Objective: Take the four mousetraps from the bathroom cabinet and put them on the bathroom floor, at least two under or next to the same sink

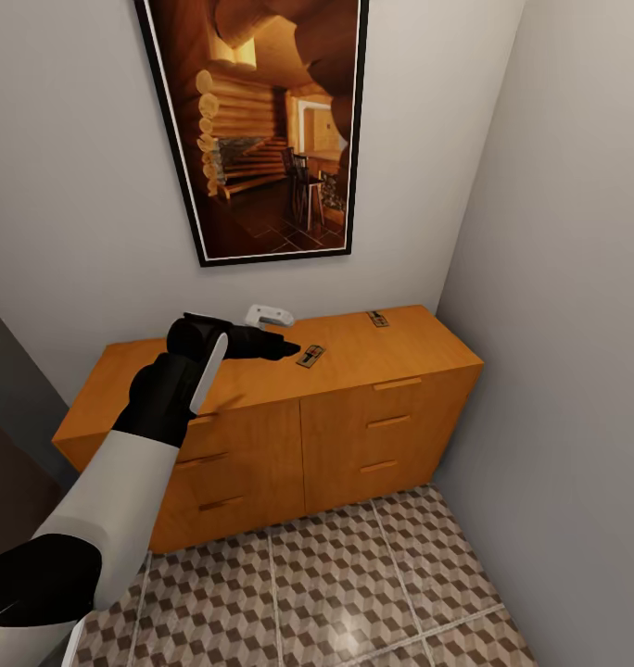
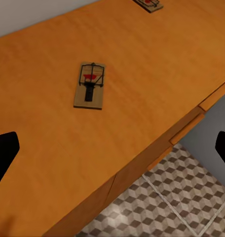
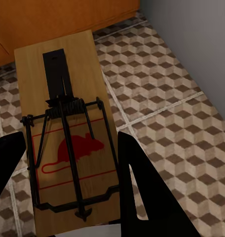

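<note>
The robot's left arm (image 1: 122, 500) has a smooth white tube in the middle and a black, round joint at each end. Near the wrist it turns black and bumpy, with a thin white strip along one side. The left hand (image 1: 285, 350) is black and ends in a pointy tip. The right hand's fingers (image 3: 147, 197) are flat, black and shaped like wedges

A room in a home, shown by a wooden cabinet (image 1: 354, 408) with drawers, a framed picture (image 1: 261, 120) hung on the wall, a cube-patterned tiled floor (image 1: 354, 593).
</note>
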Available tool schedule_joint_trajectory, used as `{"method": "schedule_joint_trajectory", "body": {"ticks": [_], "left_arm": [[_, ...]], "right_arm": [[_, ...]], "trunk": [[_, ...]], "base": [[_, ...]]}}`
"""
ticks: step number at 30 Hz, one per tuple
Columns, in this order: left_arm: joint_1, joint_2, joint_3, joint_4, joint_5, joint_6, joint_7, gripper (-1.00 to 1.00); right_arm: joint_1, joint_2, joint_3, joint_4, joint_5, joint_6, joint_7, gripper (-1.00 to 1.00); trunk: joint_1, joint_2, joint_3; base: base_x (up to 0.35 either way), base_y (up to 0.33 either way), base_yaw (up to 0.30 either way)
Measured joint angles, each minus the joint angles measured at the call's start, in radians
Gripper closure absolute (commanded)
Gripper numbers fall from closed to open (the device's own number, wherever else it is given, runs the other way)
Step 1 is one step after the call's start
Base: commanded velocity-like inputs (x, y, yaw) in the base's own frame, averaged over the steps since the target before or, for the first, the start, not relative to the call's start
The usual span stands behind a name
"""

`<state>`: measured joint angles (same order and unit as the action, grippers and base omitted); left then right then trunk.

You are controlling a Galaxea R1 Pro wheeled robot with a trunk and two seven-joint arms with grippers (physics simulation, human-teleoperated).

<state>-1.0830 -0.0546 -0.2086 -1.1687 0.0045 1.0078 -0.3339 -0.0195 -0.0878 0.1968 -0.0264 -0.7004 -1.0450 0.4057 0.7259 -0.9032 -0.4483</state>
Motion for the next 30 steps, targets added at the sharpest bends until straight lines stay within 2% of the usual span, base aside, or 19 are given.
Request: {"method": "schedule_joint_trajectory", "body": {"ticks": [17, 30], "left_arm": [[0.0, 0.009, 0.001, -0.003, -0.003, 0.0, -0.001, -1.0], [0.0, 0.009, 0.001, -0.004, -0.006, 0.0, 0.0, -1.0]], "right_arm": [[0.0, 0.006, -0.001, 0.0, 0.001, 0.0, -0.003, 1.0], [0.0, 0.008, -0.002, 0.0, 0.001, 0.0, -0.002, 1.0]], "trunk": [[0.0, 0.0, 0.0], [0.0, 0.0, 0.0]], "base": [[0.008, 0.0, 0.0], [0.187, 0.0, 0.0]]}}
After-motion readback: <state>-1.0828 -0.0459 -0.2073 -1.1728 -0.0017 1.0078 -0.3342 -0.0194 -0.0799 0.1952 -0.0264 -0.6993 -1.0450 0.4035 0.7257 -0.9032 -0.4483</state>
